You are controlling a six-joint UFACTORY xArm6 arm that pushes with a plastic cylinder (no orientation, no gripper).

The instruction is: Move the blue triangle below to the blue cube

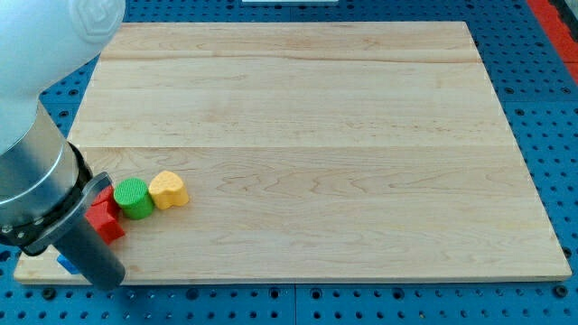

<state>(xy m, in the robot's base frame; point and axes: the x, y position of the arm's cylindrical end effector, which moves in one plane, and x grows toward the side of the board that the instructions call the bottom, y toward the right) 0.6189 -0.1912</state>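
A small bit of a blue block point(66, 264) shows at the board's bottom left corner. The arm hides most of it, so I cannot make out its shape. No other blue block is in view. My dark rod slants down across that corner, and my tip point(107, 278) ends just to the right of the blue bit, below the red block point(105, 219).
A red block, a green cylinder point(134, 199) and a yellow heart-shaped block point(168, 190) sit in a touching row at the lower left. The arm's large body point(32, 171) covers the wooden board's point(307, 135) left edge. Blue perforated table surrounds the board.
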